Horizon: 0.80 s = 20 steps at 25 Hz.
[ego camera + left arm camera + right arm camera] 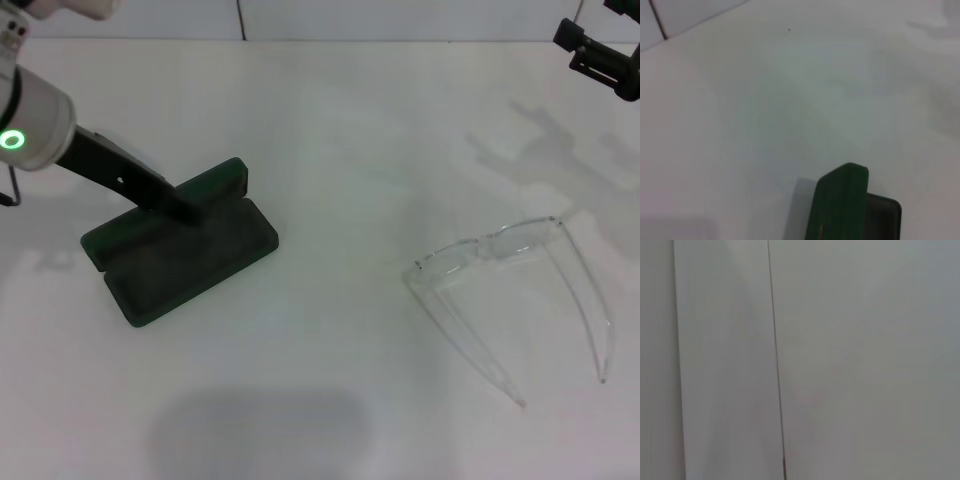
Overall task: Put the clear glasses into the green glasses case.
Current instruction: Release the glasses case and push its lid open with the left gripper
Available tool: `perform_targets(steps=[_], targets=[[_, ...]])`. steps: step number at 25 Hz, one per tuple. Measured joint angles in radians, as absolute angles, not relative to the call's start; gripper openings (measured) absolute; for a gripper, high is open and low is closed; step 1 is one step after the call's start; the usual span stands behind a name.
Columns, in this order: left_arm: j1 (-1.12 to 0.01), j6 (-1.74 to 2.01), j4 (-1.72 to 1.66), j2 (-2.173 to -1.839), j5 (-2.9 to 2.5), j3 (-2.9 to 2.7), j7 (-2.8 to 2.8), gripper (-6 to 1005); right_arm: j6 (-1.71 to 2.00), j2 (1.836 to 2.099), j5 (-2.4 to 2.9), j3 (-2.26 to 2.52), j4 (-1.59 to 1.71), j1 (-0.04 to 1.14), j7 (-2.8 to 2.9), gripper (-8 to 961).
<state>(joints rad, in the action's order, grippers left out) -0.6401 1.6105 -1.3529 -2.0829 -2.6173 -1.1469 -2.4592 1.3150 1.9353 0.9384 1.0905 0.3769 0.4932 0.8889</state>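
Clear glasses nearest, arms unfolded on the white tabletop, well apart from the open green glasses case at left, left pincer at its lid, grip unclear, right pincer raised far right, partly cut off.

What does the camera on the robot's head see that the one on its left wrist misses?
Only the head view shows the clear glasses lying arms unfolded on the table, the left gripper reaching over the open case, and the right gripper raised at the far right corner. Only the left wrist view shows a close look at the edge of the raised lid. Both show the green glasses case and the white tabletop.
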Motion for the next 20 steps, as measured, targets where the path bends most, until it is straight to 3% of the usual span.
perform_targets(steps=[19,20], targets=[[-0.653,1.535,-1.25,-2.058,-2.625,-1.172,-2.454,607,1.335,1.938,0.939,1.091,0.371,0.474,0.888,869],[-0.652,1.535,-1.25,-2.059,-2.625,-1.173,-2.454,561,1.335,1.939,0.939,1.091,0.372,0.471,0.888,869]])
